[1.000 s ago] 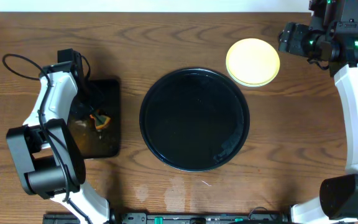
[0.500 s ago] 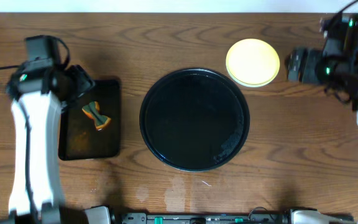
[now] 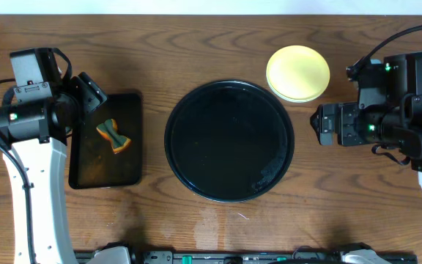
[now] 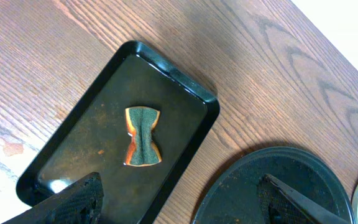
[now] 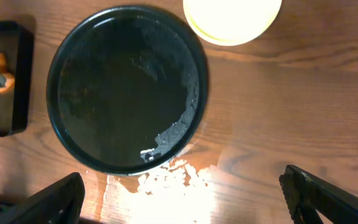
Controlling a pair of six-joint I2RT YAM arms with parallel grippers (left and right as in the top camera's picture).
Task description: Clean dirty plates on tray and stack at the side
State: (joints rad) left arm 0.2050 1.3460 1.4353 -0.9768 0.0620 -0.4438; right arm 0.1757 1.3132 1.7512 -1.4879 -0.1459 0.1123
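The plates sit in a stack on the wood at the back right of the tray, pale yellow on top; they also show at the top edge of the right wrist view. The tray is round, glossy black and holds no plates; wet streaks show on it. My left gripper hangs open above the far left edge of the rectangular tray, its fingers wide apart with nothing between them. My right gripper is open too, raised right of the round tray, well apart from the plates.
A smaller rectangular black tray lies at the left with an orange-and-green sponge in it, pinched at the middle. A bright wet patch lies on the wood beside the round tray's front rim.
My left gripper opened and rose off the rectangular tray toward the far left, leaving the sponge lying free. The right arm swung from beside the plates toward the front and opened wider.
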